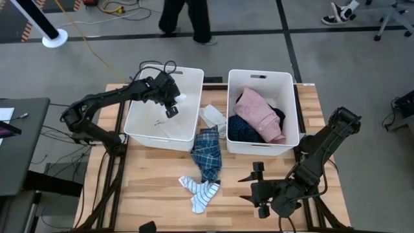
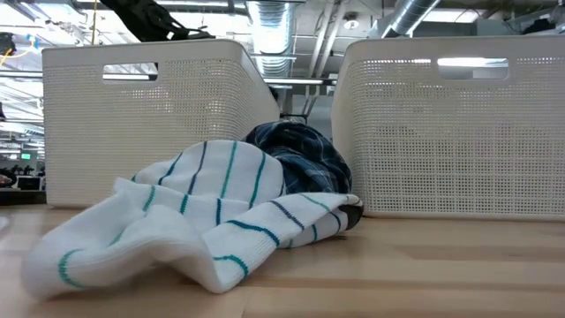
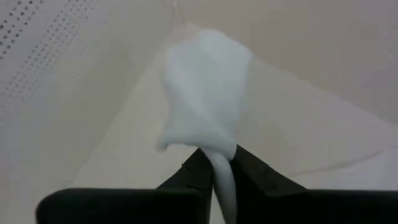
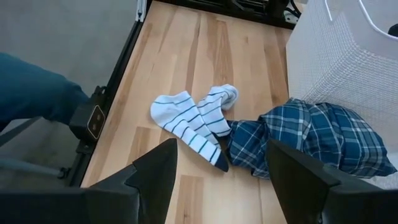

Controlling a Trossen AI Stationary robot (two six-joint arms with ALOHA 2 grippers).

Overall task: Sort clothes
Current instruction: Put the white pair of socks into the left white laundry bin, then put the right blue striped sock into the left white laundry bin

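The white sock (image 3: pixel 205 93) hangs pinched in your left claw (image 3: pixel 219 163) above the left tub (image 1: pixel 145 133), at ten o'clock on the table (image 1: pixel 155 188). Your right claw (image 4: pixel 221 168) waits spread at five o'clock, pointed at the striped socks (image 1: pixel 202 190) and plaid garment (image 1: pixel 208 152) lying mid-table.

We count two white perforated tubs: the left tub (image 1: pixel 139 126) and the right tub (image 1: pixel 294 107). On the table lie two striped socks (image 1: pixel 202 190), one blue plaid garment (image 1: pixel 208 154) and one white garment (image 1: pixel 213 116). The right tub holds one pink garment (image 1: pixel 259 113), one navy dotted garment (image 1: pixel 242 129) and one black garment (image 1: pixel 278 116). One white sock (image 3: pixel 205 87) hangs over the left tub.
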